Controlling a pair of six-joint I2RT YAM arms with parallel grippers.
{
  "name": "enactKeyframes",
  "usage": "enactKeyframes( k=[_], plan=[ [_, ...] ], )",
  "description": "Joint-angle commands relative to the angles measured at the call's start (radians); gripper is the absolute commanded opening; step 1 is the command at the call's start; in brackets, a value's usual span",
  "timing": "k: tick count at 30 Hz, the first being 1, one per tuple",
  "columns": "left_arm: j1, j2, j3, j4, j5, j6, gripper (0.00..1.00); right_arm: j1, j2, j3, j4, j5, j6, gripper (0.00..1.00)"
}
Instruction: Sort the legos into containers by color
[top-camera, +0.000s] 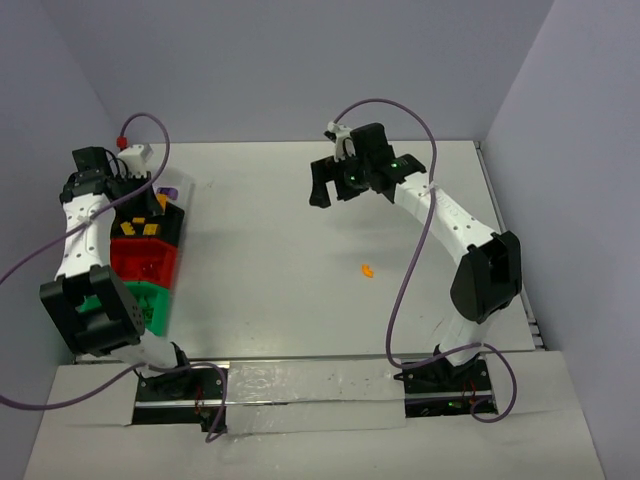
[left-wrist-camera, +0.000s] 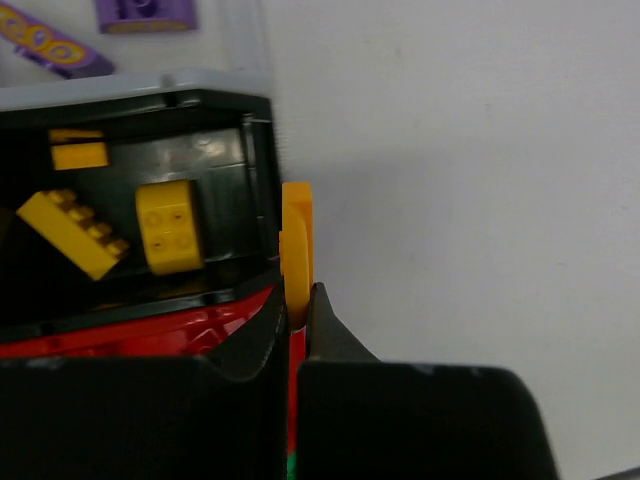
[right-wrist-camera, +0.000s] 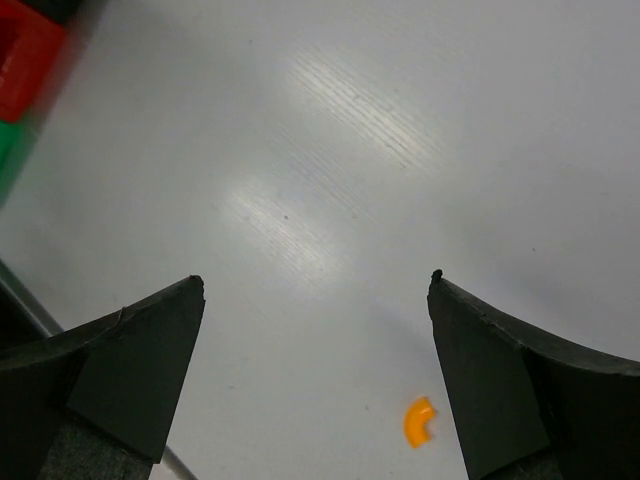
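My left gripper (left-wrist-camera: 298, 300) is shut on a thin yellow-orange lego (left-wrist-camera: 297, 245), held upright just outside the right wall of the black container (left-wrist-camera: 258, 190). That container holds several yellow legos (left-wrist-camera: 170, 228). Purple legos (left-wrist-camera: 50, 45) lie in the clear container (left-wrist-camera: 130, 85) beyond it. In the top view the left gripper (top-camera: 150, 195) hangs over the row of containers. My right gripper (top-camera: 335, 192) stands open and empty above the table's middle. A small curved orange lego (right-wrist-camera: 420, 421) lies on the table beside the right finger (right-wrist-camera: 500, 370), below the right gripper (right-wrist-camera: 315, 285).
The containers run in a row along the left side: clear (top-camera: 178, 188), black (top-camera: 172, 222), red (top-camera: 140, 262) and green (top-camera: 150, 305). The orange lego (top-camera: 367, 269) lies alone mid-table. Purple cables loop from both arms. Walls close the table on three sides.
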Motion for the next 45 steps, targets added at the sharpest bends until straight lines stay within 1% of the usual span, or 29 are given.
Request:
enactKeyframes(
  k=[1,3,8,11,14,20,21,23,25,27,28,29,30,34,39,45],
  plan=[
    [0.049,0.098,0.104,-0.059,-0.124,0.093,0.00,-0.005,-0.033,-0.044,-0.044,0.057,-0.160,1.00],
    [0.053,0.151,0.151,-0.064,-0.145,0.103,0.00,-0.008,-0.029,-0.052,-0.059,0.062,-0.176,1.00],
    [0.063,0.226,0.222,-0.051,-0.199,0.099,0.01,-0.022,-0.030,-0.089,-0.071,0.071,-0.195,1.00],
    [0.064,0.271,0.253,-0.038,-0.231,0.095,0.06,-0.035,-0.026,-0.104,-0.079,0.075,-0.196,1.00],
    [0.065,0.317,0.274,-0.035,-0.258,0.096,0.15,-0.053,-0.012,-0.106,-0.104,0.078,-0.198,1.00],
    [0.064,0.350,0.276,-0.039,-0.285,0.094,0.24,-0.062,0.004,-0.124,-0.165,0.133,-0.219,0.98],
    [0.065,0.351,0.270,-0.037,-0.285,0.094,0.27,-0.062,0.006,-0.132,-0.173,0.147,-0.223,0.97],
    [0.064,0.350,0.265,-0.034,-0.283,0.095,0.37,-0.063,0.010,-0.153,-0.196,0.181,-0.232,0.96],
    [0.064,0.338,0.267,-0.030,-0.274,0.091,0.55,-0.063,0.012,-0.195,-0.212,0.215,-0.244,0.93],
    [0.064,0.327,0.277,-0.036,-0.246,0.091,0.65,-0.065,0.020,-0.228,-0.226,0.268,-0.251,0.88],
    [0.064,0.319,0.283,-0.039,-0.227,0.088,0.68,-0.065,0.022,-0.242,-0.227,0.281,-0.251,0.86],
    [0.064,0.310,0.289,-0.038,-0.206,0.087,0.69,-0.063,0.027,-0.252,-0.229,0.281,-0.253,0.83],
    [0.065,0.281,0.300,-0.030,-0.164,0.079,0.70,-0.065,0.033,-0.265,-0.235,0.297,-0.253,0.78],
    [0.055,0.212,0.341,-0.006,-0.074,0.032,0.72,-0.063,0.084,-0.318,-0.233,0.320,-0.248,0.70],
    [0.027,0.184,0.404,-0.031,-0.028,-0.006,0.72,-0.057,0.121,-0.329,-0.213,0.322,-0.243,0.67],
    [0.018,0.156,0.386,-0.031,-0.015,-0.006,0.73,-0.030,0.134,-0.335,-0.211,0.315,-0.250,0.65]
  ],
)
